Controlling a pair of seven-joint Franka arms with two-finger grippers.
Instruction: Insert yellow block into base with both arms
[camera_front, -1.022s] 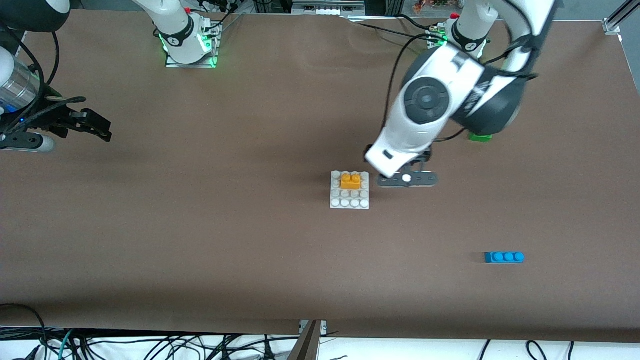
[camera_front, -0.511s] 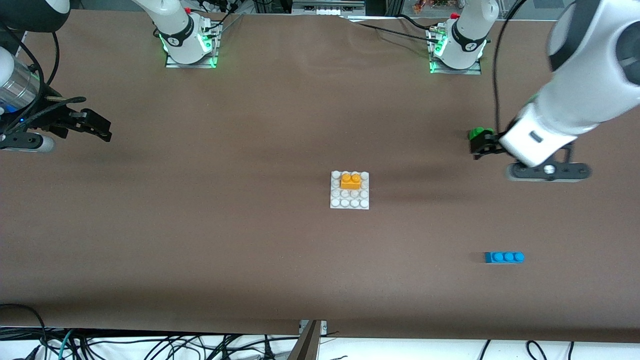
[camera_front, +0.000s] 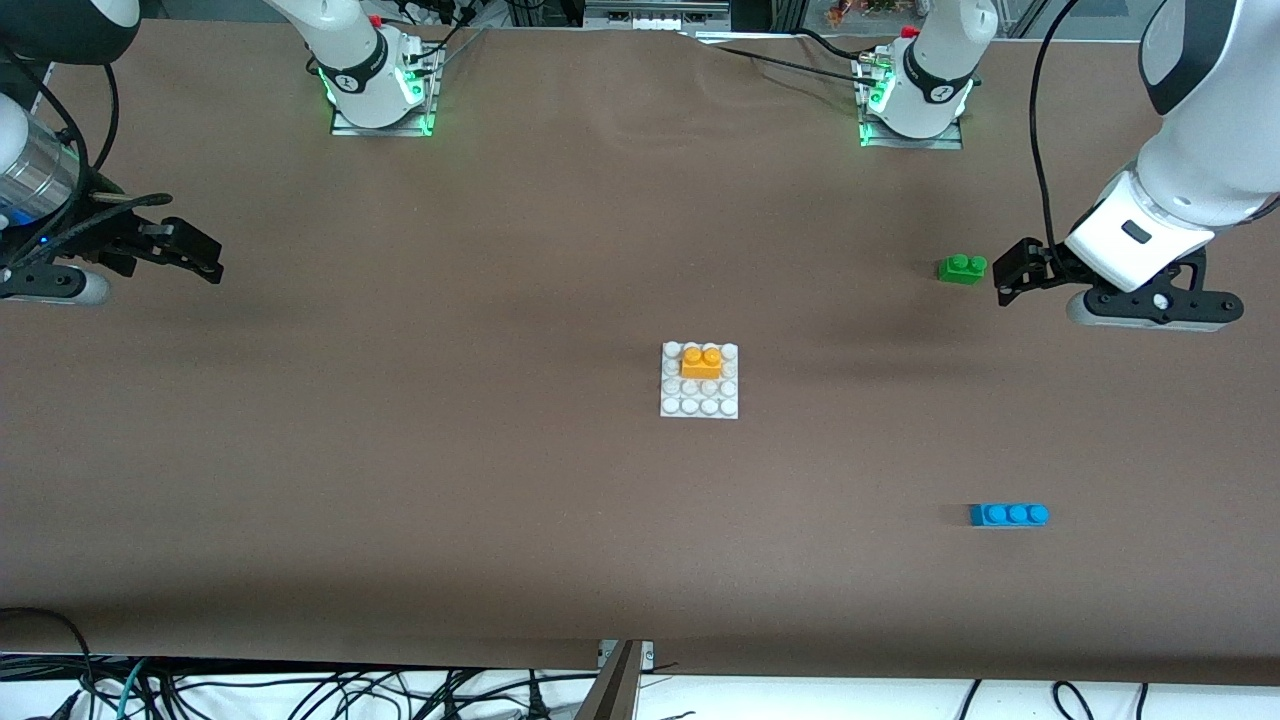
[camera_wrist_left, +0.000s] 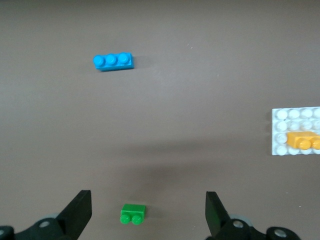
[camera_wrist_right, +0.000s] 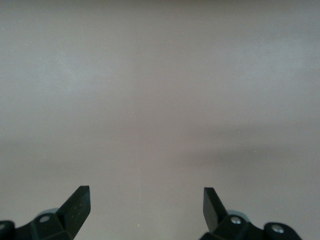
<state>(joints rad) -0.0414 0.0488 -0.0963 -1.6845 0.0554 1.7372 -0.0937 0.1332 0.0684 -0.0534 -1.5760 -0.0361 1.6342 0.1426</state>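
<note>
The left gripper (camera_front: 1010, 275) hangs over the table beside the green brick (camera_front: 962, 268), jaws wide apart, holding nothing; the right gripper (camera_front: 195, 255) waits at its end of the table, jaws likewise spread and empty; the yellow block (camera_front: 702, 361) sits seated on the base (camera_front: 700, 405), mid-table.

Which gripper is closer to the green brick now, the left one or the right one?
Left. The left gripper hangs open just beside the green brick, toward the left arm's end of the table. The right gripper, also open, waits at the right arm's end of the table.
</note>
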